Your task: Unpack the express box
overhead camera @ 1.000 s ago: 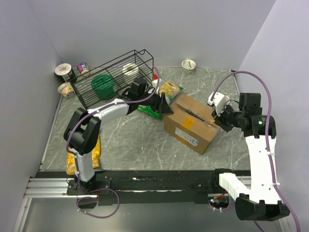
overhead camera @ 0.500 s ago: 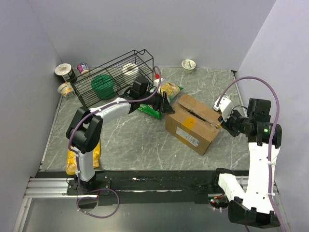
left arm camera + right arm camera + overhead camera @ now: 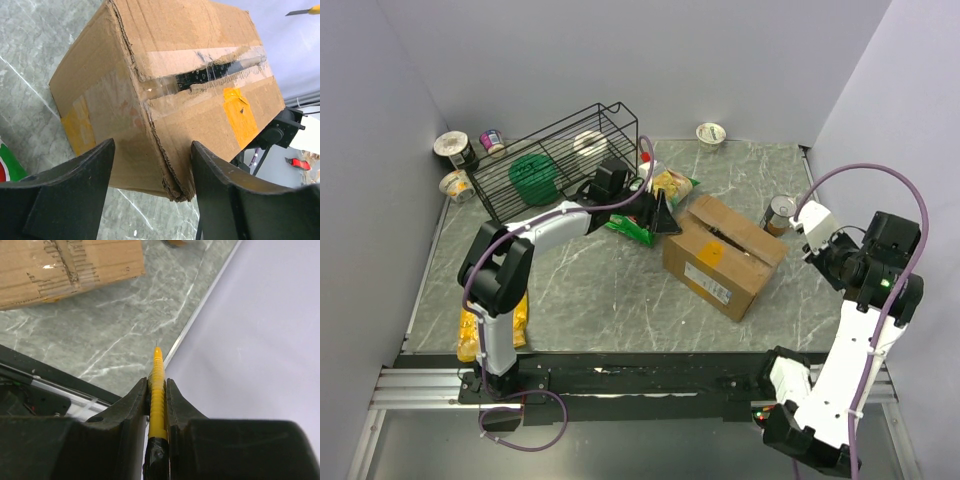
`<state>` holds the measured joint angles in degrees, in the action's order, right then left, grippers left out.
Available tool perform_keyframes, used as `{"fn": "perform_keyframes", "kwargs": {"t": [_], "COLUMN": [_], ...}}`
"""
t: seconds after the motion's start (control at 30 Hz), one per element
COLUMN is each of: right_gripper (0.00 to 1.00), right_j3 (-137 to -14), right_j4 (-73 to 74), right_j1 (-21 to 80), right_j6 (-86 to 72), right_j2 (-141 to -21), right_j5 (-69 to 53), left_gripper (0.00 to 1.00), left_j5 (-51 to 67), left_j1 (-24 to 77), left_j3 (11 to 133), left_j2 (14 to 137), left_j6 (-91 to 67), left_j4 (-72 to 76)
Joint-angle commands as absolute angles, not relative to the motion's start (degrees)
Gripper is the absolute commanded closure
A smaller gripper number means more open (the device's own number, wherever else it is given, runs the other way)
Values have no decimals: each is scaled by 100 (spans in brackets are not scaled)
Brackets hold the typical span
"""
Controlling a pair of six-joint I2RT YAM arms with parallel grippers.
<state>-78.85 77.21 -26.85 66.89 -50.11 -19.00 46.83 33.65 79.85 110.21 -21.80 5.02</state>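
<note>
The brown corrugated cardboard express box (image 3: pixel 723 258) is seen lying near the middle of the grey marbled table (image 3: pixel 580 300), somewhat toward its right edge, with flaps down and the clear tape along the top seam slit. The left gripper (image 3: pixel 151 148) is held spread just beside the box's far-left corner. A slim yellow ridged cutter (image 3: pixel 158 380) is pinched by the right gripper (image 3: pixel 157 386), apart from the box, near the table's right edge.

The express box (image 3: pixel 720 255) is set mid-table. A chip bag (image 3: pixel 660 195) is laid just behind its left corner, with a wire basket (image 3: pixel 560 160) further left. Three cups (image 3: pixel 457 185) are grouped left of the basket. A can (image 3: pixel 780 213) is stood right of the box. A craft knife (image 3: pixel 158 367) is clamped in the right gripper (image 3: pixel 157 385), right of the can.
</note>
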Motion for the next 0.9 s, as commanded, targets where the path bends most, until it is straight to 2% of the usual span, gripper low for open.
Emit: {"fn": "perform_keyframes", "kwargs": {"t": [0.0,0.1,0.23,0.33,0.43,0.47,0.6,0.73,0.87], "right_gripper": [100,100,100,100,100,100,100,100,100], "right_j3": [-7762,-7340,-6979,-6645,-6207,-6135,-5819,-5468,-5265], "right_j4": [7939,7367,6857,6601,6311,6197,5696,5126,4686], "right_j1": [-2856,-2848,-2848,-2804,-2655,-2593,-2049,-997,-379], "right_j6": [5413,4530,4149,3956,3727,3579,3174,2848,2514], "right_j2": [-4984,-5018,-5019,-4975,-4983,-4992,-5062,-5045,-5080], "right_j5": [-2336,-2522,-2584,-2637,-2654,-2646,-2496,-2444,-2329], "left_gripper": [30,24,22,22,26,30,37,36,34], "left_j5": [4446,4947,5133,4809,3669,3247,2970,3374,3656], "left_j1": [3208,3208,3103,2892,2856,2848,2856,2996,3243], "left_j3": [8103,8524,9017,9044,8974,8956,8860,8631,8307], "left_j2": [11224,11075,10837,10714,10749,10793,11004,10934,10706], "left_j6": [-1898,-1811,-1635,-1477,-960,-906,-861,-861,-546], "left_j4": [-35,-44,-79,-219,-667,-738,-818,-607,-650]}}
